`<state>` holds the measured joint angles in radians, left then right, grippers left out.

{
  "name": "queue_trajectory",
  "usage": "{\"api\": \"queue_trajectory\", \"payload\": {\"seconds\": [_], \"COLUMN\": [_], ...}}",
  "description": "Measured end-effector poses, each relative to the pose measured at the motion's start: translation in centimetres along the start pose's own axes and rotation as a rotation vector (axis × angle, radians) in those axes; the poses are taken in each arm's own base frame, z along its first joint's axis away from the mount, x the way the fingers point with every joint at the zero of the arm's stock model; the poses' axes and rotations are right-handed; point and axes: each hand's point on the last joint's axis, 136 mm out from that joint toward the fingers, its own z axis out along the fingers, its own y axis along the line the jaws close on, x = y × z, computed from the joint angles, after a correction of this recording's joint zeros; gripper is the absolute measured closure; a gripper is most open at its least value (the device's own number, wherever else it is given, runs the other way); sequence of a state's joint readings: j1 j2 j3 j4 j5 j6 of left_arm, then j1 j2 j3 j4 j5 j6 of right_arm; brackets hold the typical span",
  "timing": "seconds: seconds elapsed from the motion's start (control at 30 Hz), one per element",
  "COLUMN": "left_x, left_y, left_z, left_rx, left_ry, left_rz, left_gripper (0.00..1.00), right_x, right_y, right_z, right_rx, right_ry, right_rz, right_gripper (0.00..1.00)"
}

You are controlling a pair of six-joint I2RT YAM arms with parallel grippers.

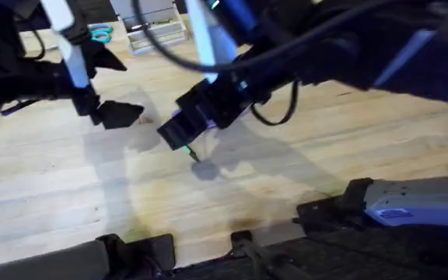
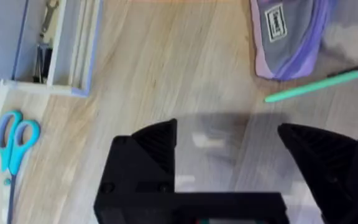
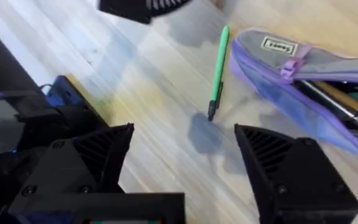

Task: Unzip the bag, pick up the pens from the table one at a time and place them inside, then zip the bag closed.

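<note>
The table, a broad top of pale joined planks, carries everything here. Over its middle the right arm reaches in large and dark from the upper right of the overhead view, slanting down toward the centre, while the left arm stretches in from the upper left, its forearm lower and nearly level.

The bag, a lilac fabric pouch with a small label, lies on the wood with its zipper open; dark and coloured pens show inside the mouth. In the overhead view it is mostly hidden under the right arm's wrist. The green pen lies flat on the table just beside the bag's closed end, its dark tip pointing away from the pouch toward the bare wood.

The right gripper hovers above the table with the pen's dark tip just beyond the gap between its fingers and the bag off to one side of it. Its jaws are spread wide and hold nothing.

The left gripper hangs over bare wood, well apart from the bag and near the pen's plain end. It too is spread wide and empty.

Teal-handled scissors lie beside a shallow tray at the table's far edge.
</note>
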<state>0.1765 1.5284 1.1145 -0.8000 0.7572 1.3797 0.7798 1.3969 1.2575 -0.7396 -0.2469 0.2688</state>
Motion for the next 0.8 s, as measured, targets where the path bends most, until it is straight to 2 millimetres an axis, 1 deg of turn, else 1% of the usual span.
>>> {"api": "queue_trajectory", "payload": {"seconds": [0.23, 0.47, 0.6, 0.8], "left_x": [2.8, 4.2, 4.4, 4.5], "left_y": [-0.5, -0.3, -0.2, -0.2], "left_z": [-2.1, -3.2, -3.3, -3.3], "left_rx": [-0.001, -0.019, -0.024, -0.024], "left_ry": [0.036, 0.055, 0.059, 0.065], "left_rz": [-0.010, -0.003, 0.000, 0.005], "left_gripper": [0.008, 0.007, 0.007, 0.007], "right_x": [2.0, 3.8, 4.5, 4.8], "right_y": [0.9, 1.5, 1.0, -0.8], "right_z": [3.6, 6.9, 8.9, 11.5], "right_rx": [0.067, 0.195, 0.276, 0.402], "right_ry": [0.093, 0.135, 0.144, 0.130], "right_rz": [-0.043, -0.063, -0.052, -0.026], "right_gripper": [0.003, 0.003, 0.003, 0.003]}}
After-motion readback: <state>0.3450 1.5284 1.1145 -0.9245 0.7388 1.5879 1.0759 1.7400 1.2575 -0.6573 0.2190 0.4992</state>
